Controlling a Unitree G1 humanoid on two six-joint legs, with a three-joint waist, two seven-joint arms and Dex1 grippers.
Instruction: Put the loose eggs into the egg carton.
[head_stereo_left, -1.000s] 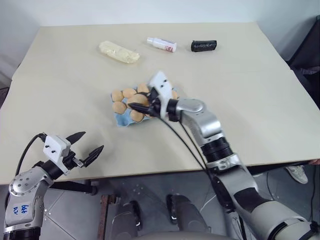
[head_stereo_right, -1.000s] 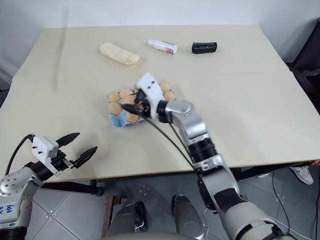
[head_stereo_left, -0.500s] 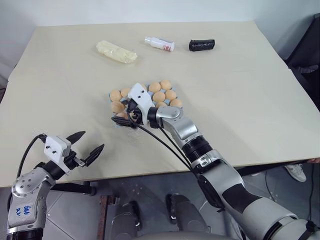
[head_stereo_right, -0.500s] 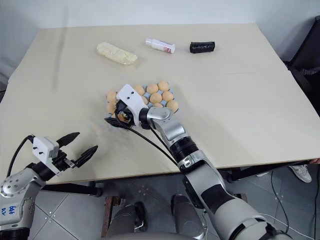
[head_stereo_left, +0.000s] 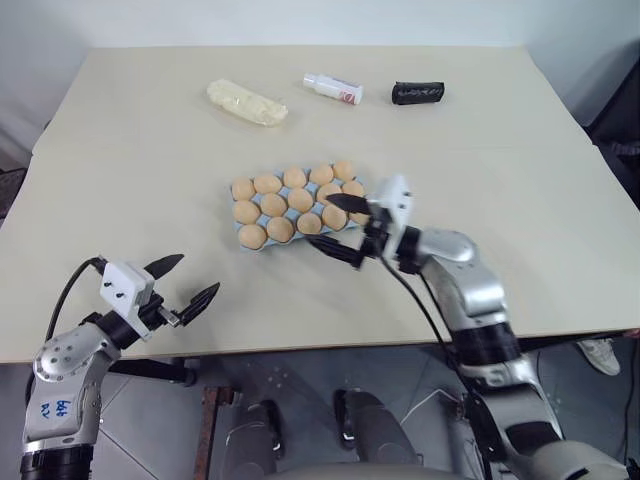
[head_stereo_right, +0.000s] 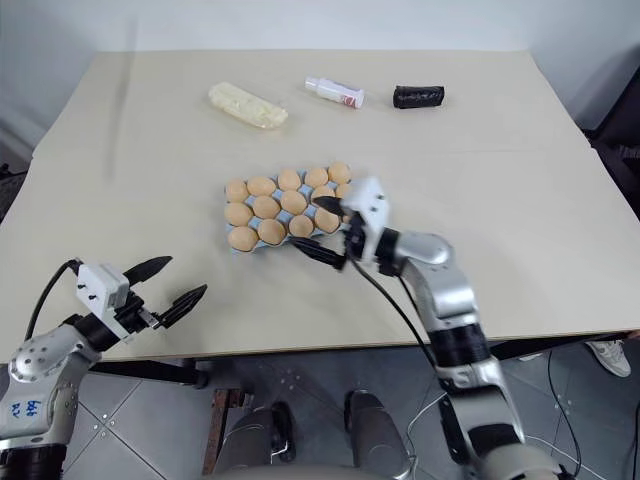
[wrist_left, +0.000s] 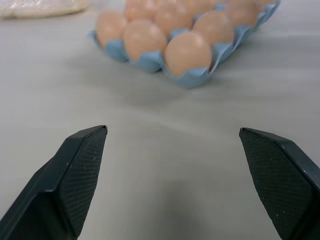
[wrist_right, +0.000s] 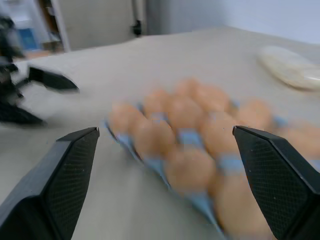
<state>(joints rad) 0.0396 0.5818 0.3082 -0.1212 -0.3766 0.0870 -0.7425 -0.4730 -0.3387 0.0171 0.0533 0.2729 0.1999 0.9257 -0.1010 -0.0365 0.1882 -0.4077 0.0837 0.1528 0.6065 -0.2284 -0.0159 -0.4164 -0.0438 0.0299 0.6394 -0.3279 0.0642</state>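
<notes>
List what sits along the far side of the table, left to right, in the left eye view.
pale yellow lumpy oblong → small white bottle → black cylinder

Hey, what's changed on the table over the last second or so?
The right end effector let an egg go into the egg carton, opened, and drew back to the carton's right end. The carton's front row now looks full. The left end effector stayed open near the table edge; bottle unchanged.
</notes>
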